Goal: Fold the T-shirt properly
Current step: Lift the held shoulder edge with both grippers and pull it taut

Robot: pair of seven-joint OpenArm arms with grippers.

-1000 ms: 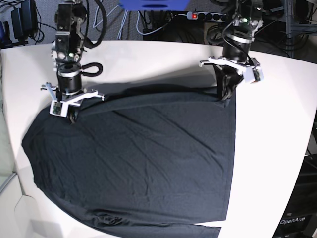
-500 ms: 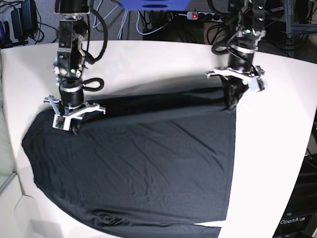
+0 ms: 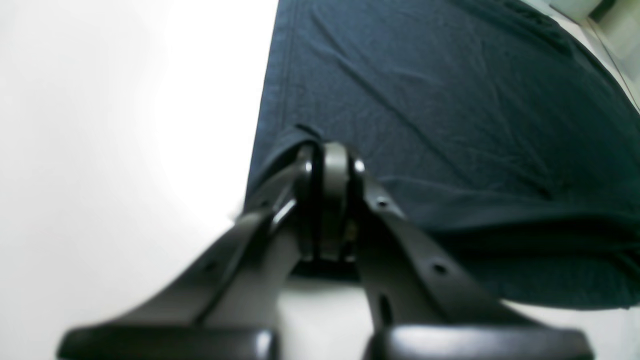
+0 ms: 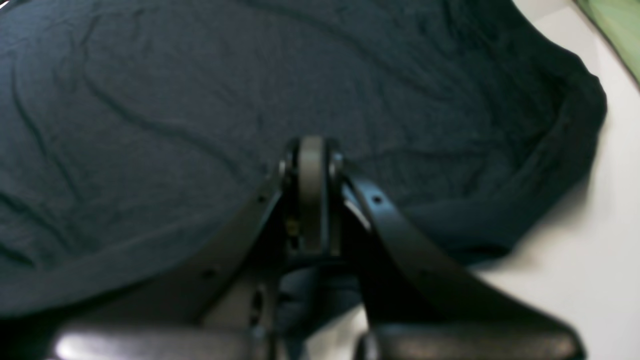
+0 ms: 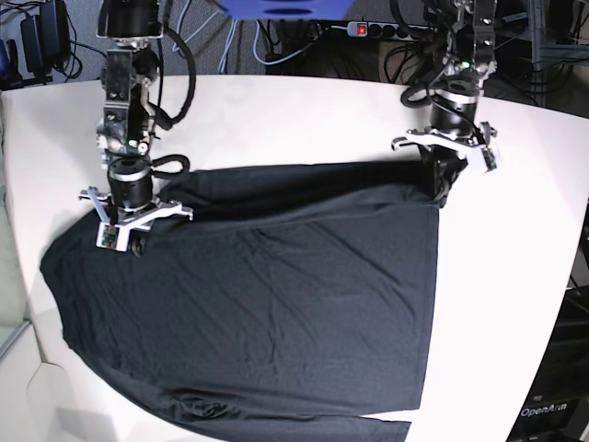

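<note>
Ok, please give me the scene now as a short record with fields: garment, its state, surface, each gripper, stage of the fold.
garment: black T-shirt, no print
state: spread mostly flat, far edge lifted and doubled over
surface: white table
left gripper: shut on the T-shirt's far corner, at the right of the base view
right gripper: shut on the T-shirt's far edge, at the left of the base view
stage: first fold only begun, far edge held up
background: cables and a power strip behind the table

T-shirt [image 5: 267, 295] on table [image 5: 304, 120], far edge held up
</note>
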